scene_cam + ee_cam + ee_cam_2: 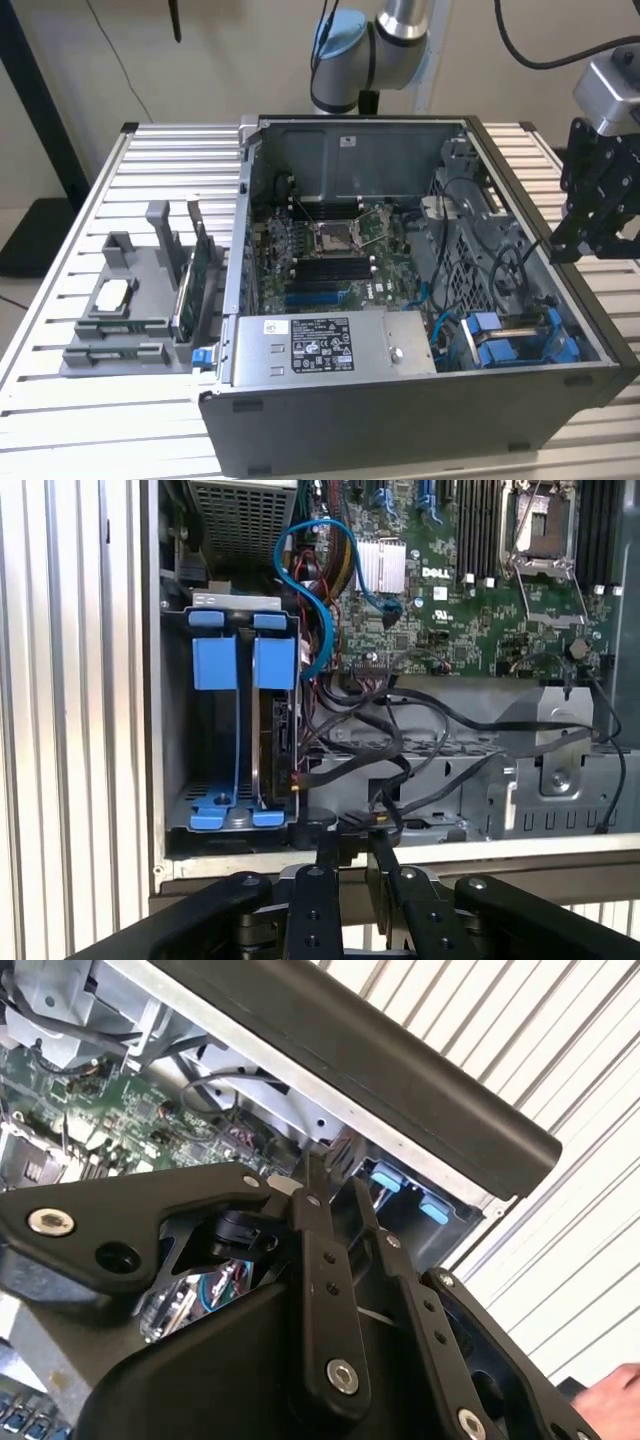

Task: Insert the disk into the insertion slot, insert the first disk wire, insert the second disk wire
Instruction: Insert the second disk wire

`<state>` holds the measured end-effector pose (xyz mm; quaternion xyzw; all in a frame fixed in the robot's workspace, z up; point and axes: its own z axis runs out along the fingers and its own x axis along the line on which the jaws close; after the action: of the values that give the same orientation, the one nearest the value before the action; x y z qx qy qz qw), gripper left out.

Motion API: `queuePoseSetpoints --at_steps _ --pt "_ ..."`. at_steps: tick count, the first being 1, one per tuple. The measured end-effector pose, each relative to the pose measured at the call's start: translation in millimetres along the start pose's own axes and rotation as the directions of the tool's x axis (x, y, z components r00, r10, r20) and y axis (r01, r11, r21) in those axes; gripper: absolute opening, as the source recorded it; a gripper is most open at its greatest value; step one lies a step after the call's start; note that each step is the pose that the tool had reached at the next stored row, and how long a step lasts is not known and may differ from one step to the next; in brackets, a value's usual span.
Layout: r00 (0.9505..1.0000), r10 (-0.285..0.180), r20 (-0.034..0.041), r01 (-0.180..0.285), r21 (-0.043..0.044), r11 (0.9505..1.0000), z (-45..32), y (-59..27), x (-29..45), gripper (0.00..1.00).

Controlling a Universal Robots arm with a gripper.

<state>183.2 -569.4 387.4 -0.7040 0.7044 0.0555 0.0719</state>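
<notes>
Black angular gripper (355, 835), jaws narrow, blue-framed disk (272, 740) (edge-on) inside grey metal insertion slot (172, 765)

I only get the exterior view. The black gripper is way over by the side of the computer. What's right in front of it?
Observer: In the first wrist view, the black gripper points at a bundle of black cables beside the grey metal drive cage.
Operator: Is anything inside the cage?
Observer: Two bright blue plastic carriers sit side by side. The one nearer the cables looks to hold a dark drive.
Operator: Is a wire plugged into it?
Observer: One of those cables reaches the drive's end, but I cannot tell if it is pushed in.
</notes>
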Motion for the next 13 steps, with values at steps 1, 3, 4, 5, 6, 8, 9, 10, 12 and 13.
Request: queuePoseSetpoints --at_steps 1,3,4,5,6,8,9,10,12,13 --pt "1.0 0.0 0.0024 0.0 0.0 1.0 0.6 -0.5 0.4 0.27" --pt "1.0 0.0 0.0065 0.0 0.0 1.0 1.8 -0.9 0.9 0.27" --pt "1.0 0.0 0.0085 0.0 0.0001 1.0 1.9 -0.9 0.9 0.27" --pt "0.9999 0.001 0.0103 -0.001 0.0001 1.0 2.0 -1.0 0.9 0.25" --pt "0.9999 0.001 0.0119 -0.001 0.0001 1.0 2.0 -1.0 0.9 0.18" --pt "0.9999 0.0 0.0128 0.0 0.0001 1.0 2.1 -1.0 0.9 0.16" --pt "0.9999 0.0 0.013 0.0 0.0001 1.0 2.1 -1.0 0.9 0.16" --pt "0.9999 0.0 0.0132 0.0 0.0001 1.0 2.2 -1.0 0.9 0.16" --pt "0.9999 0.0 0.0132 0.0 0.0001 1.0 2.2 -1.0 0.9 0.16" --pt "0.9999 0.0 0.0132 0.0 0.0001 1.0 2.1 -1.0 0.9 0.16"
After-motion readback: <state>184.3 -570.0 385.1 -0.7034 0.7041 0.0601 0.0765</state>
